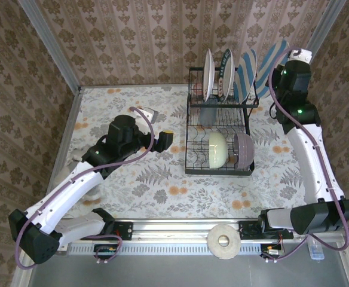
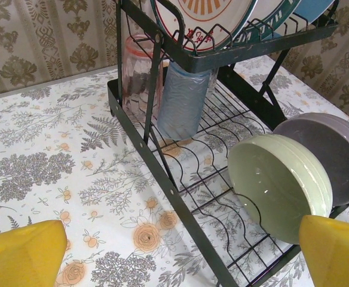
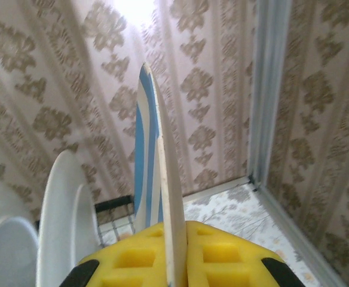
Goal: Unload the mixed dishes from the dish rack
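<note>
The black wire dish rack (image 1: 219,164) stands mid-table. Its upper shelf holds a white plate (image 1: 208,75), an orange-patterned plate (image 2: 207,15) and a blue-striped plate (image 1: 246,76). A second blue-striped plate (image 1: 274,60) leans out at the rack's right end, with my right gripper (image 3: 175,242) shut on its rim (image 3: 170,197). On the lower tier lie a cream-green bowl (image 2: 279,185) and a lilac bowl (image 2: 336,152), with a pink tumbler and a grey-blue one under the upper shelf. My left gripper (image 1: 163,142) hangs open left of the rack, and its yellow fingers (image 2: 22,251) have nothing between them.
A tape roll (image 1: 223,241) lies on the front rail. Patterned walls close in behind and right of the rack, with a corner post (image 3: 270,89) near the held plate. Bare floral tablecloth (image 1: 132,107) spreads left of the rack.
</note>
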